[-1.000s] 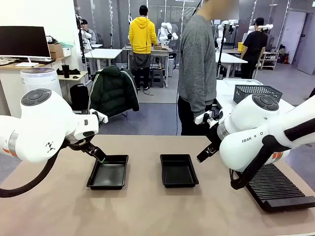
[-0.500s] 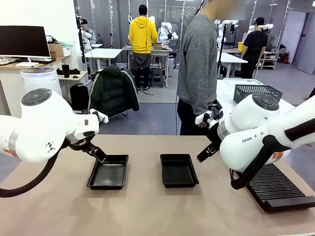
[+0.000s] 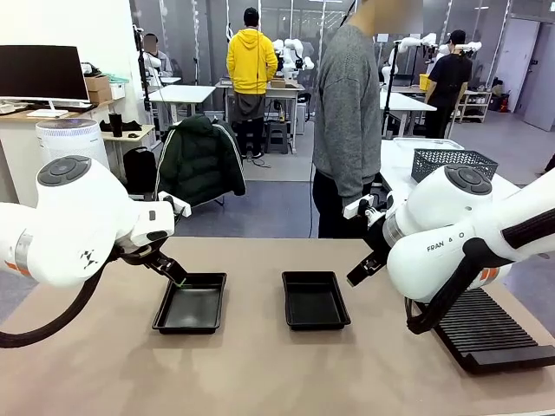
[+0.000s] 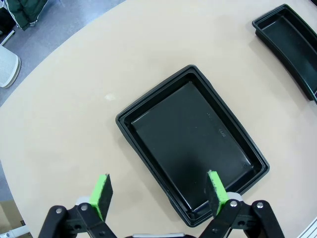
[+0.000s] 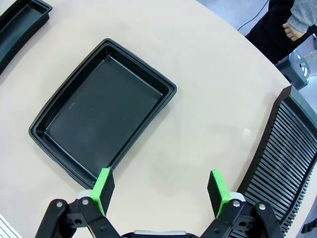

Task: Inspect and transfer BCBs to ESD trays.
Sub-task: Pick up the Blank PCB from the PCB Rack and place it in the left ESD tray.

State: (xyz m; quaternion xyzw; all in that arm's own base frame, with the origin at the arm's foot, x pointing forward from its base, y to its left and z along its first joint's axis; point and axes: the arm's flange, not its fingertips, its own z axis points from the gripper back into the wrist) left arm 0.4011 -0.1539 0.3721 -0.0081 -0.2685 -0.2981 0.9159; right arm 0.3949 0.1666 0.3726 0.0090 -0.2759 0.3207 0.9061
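Two black ESD trays lie side by side on the tan table, the left tray (image 3: pixel 192 304) and the right tray (image 3: pixel 314 300), both with bare floors. The BCBs are out of view. My left gripper (image 3: pixel 178 279) hovers over the left tray's far left corner; in the left wrist view this gripper (image 4: pixel 159 192) stands open above that tray (image 4: pixel 190 134), with nothing between its green pads. My right gripper (image 5: pixel 161 191) is open too, above bare table just beside the right tray (image 5: pixel 101 111). In the front view its fingers (image 3: pixel 362 270) hang right of that tray.
A long black ribbed rack (image 3: pixel 486 328) lies at the table's right side, seen in the right wrist view as the rack (image 5: pixel 287 158). A person in a grey sweater (image 3: pixel 347 113) stands at the far edge, hand (image 5: pixel 293 32) hanging down. The table's near part is bare.
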